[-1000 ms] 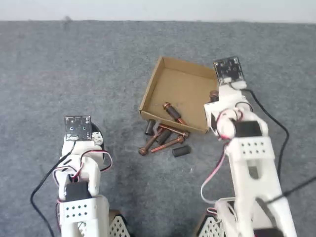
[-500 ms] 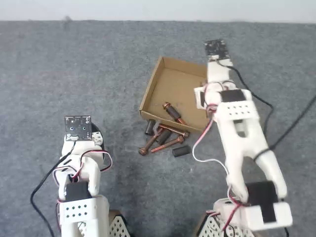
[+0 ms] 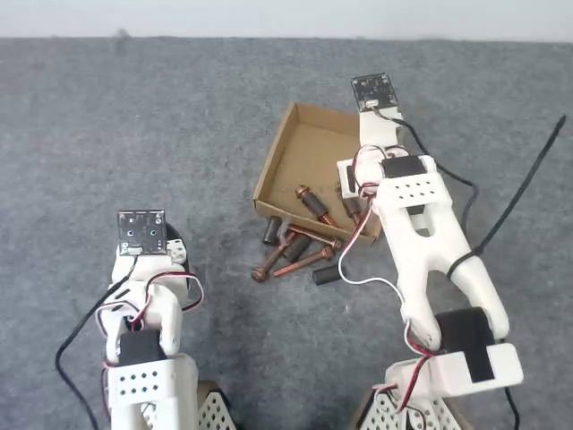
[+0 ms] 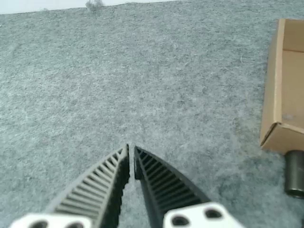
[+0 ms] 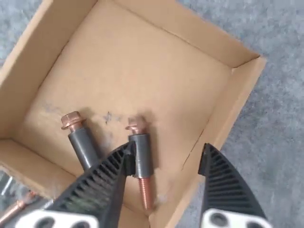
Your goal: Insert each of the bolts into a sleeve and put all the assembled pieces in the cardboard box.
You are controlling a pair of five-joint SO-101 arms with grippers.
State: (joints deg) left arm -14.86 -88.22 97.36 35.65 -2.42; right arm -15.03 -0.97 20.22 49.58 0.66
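A grey, felt-like mat covers the table surface in view, with a short, even, slightly mottled pile. A pale wall strip runs along the far edge of the mat and meets it in a straight line. A small dark tuft of fluff sits on that line, toward the left of the high view.

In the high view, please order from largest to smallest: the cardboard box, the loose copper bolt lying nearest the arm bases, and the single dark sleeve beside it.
1. cardboard box
2. copper bolt
3. dark sleeve
All three lie at similar depth, so nearness hardly affects this order.
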